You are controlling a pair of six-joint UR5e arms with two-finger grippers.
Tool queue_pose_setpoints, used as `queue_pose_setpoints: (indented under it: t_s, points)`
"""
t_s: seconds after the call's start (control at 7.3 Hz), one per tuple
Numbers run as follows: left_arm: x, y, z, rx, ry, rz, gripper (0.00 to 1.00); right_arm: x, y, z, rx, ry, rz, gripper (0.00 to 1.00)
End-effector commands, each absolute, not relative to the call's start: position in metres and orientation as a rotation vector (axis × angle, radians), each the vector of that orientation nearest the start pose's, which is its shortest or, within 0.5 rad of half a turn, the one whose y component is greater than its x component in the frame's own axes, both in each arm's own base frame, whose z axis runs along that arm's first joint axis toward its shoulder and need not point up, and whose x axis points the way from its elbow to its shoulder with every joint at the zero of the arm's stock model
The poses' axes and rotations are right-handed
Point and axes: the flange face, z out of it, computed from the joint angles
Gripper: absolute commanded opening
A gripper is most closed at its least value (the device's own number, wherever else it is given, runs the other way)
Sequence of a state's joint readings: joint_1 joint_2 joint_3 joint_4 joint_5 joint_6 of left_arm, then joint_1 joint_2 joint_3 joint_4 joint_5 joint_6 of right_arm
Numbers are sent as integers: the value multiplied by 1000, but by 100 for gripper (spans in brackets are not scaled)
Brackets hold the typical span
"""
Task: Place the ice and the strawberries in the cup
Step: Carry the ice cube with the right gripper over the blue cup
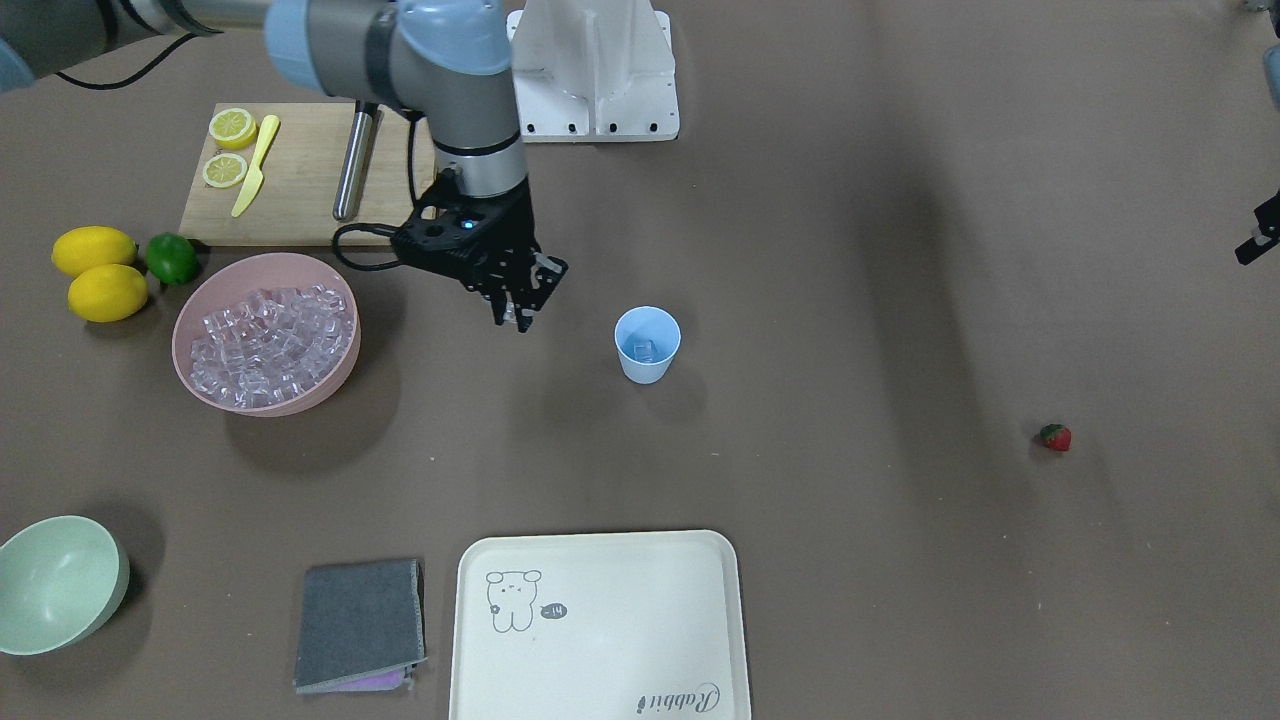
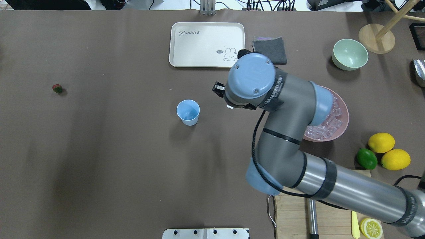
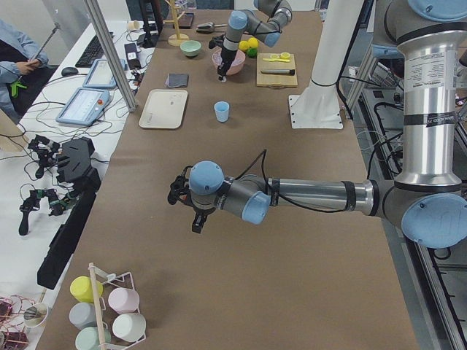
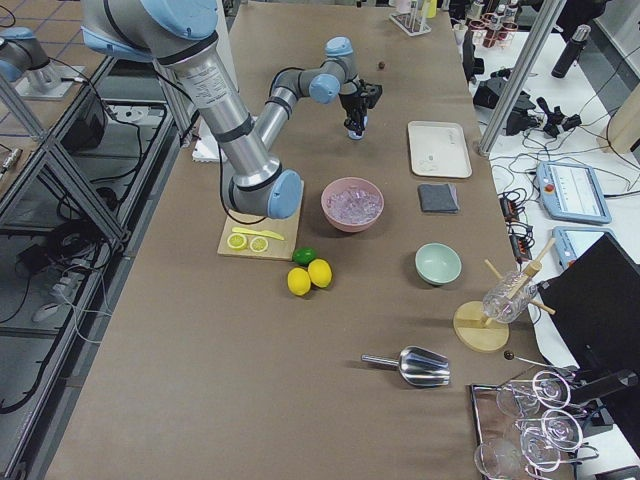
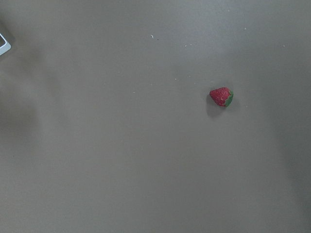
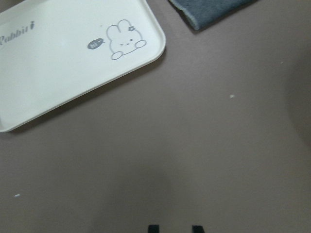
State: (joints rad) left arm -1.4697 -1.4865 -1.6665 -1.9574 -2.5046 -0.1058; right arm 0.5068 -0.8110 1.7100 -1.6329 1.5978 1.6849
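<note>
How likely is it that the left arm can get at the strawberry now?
Probably yes. The strawberry lies alone on the bare table, and the left wrist view looks down on it with nothing between. The right gripper is far off, near the cup.

The table (image 1: 900,250) is plain brown. The cup (image 1: 647,345) is light blue, the ice (image 1: 270,345) clear and glassy in a pink bowl (image 1: 310,402). The strawberry (image 1: 1054,437) is red with a green top. Two lemons (image 1: 107,292) are yellow, the lime (image 1: 171,258) green, the other bowl (image 1: 50,590) pale green. The tray (image 1: 620,600) is cream with a grey rabbit drawing, the cloth (image 1: 360,620) dark grey, the right tool (image 1: 512,318) black.
</note>
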Motion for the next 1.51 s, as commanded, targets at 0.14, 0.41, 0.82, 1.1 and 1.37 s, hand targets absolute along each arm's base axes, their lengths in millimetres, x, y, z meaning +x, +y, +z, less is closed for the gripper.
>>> queue_pose_setpoints:
  t_s: [0.14,0.41,0.82,1.1,1.37]
  points:
    - [-5,-475,599,268,954,180,98,-606,-417,103,200,-840,625,0]
    - [-5,-475,599,268,954,180,98,-612,-410,103,244,-840,628,0]
    - [-5,-475,599,268,954,180,98,-610,-416,105,264,-824,630,100]
    - [-5,-475,599,268,955,182,98,-592,-429,112,254,-766,596,100]
    - [-5,-474,601,266,955,181,98,-516,-433,156,230,-780,415,100]
